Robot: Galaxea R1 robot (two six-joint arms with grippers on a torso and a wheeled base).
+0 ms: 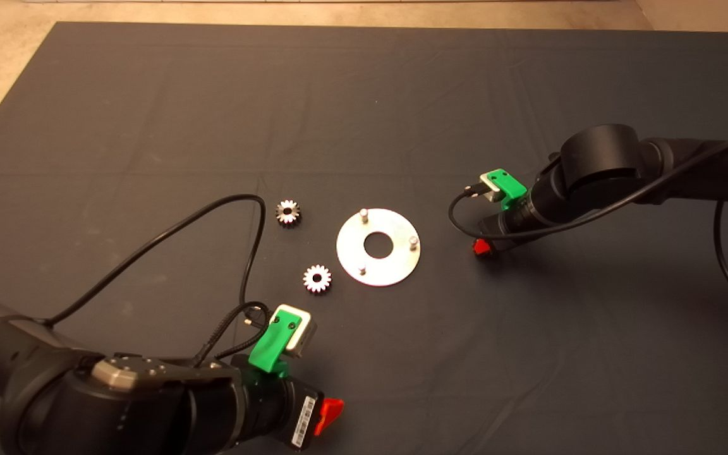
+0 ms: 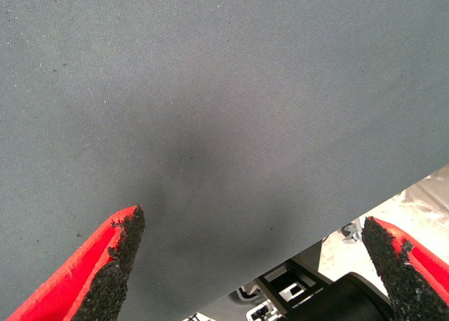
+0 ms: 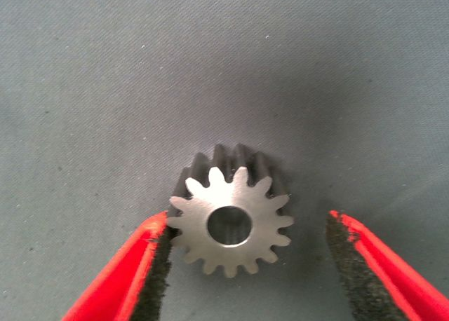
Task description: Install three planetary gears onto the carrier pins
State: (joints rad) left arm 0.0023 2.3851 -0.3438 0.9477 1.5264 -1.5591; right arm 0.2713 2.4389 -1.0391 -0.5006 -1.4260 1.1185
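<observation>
Right tool (image 3: 242, 265) open, straddling one gear (image 3: 230, 225) flat on the surface, right of the disc (image 1: 378, 247) | left tool (image 2: 252, 265) wide, idle near front edge | gear likely stiff, slick, small; grip across opposite teeth | pins bare

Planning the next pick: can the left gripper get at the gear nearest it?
Probably yes. The left gripper is open over bare mat, and nothing lies between it and that gear. The disc sits beside the gear, apart from it.
</observation>
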